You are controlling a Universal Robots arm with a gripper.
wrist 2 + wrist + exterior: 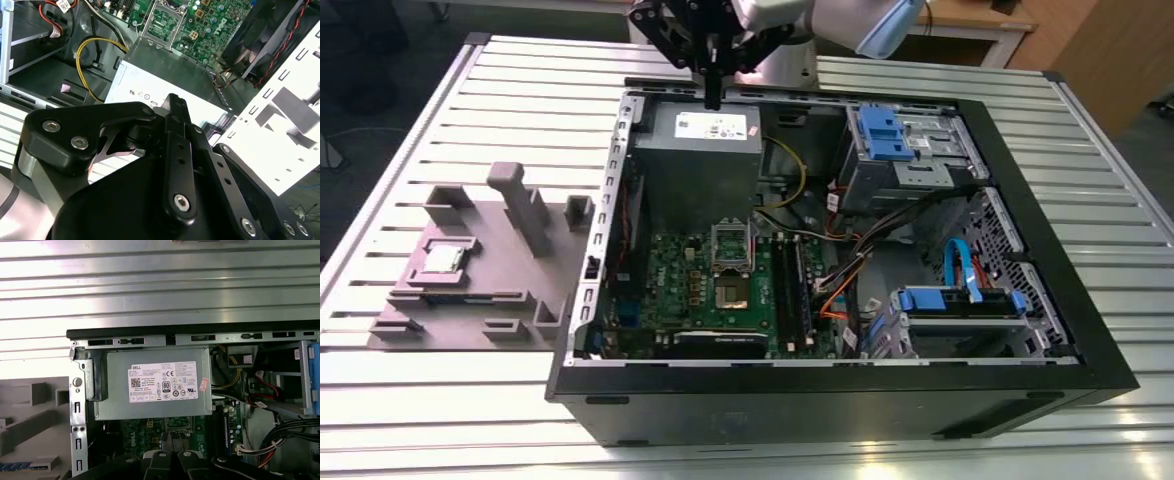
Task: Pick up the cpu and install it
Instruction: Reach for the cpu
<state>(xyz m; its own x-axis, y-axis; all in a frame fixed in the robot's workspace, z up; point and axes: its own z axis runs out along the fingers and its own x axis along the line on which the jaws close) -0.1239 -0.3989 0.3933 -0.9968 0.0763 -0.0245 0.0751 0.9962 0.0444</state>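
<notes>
Jaws are sitting pressed together, gripping nothing; I'm seeing the gripper (pixel 714 99) hanging fingers-down over the power supply (pixel 699 150) (cpu (pixel 443 258) is lying on the grey fixture (pixel 520 275)).

A white printed label (pixel 167 381) sits on the grey top of the power supply (pixel 150 410) in the first wrist view. It carries a heading line in bold letters, a square black code at one side, a dark square badge near the middle, a row of small certification marks and lines of fine print. A small pink sticker (pixel 203 385) overlaps one corner. In the second wrist view, tiny black symbols (pixel 140 95) line the unit's pale edge
</notes>
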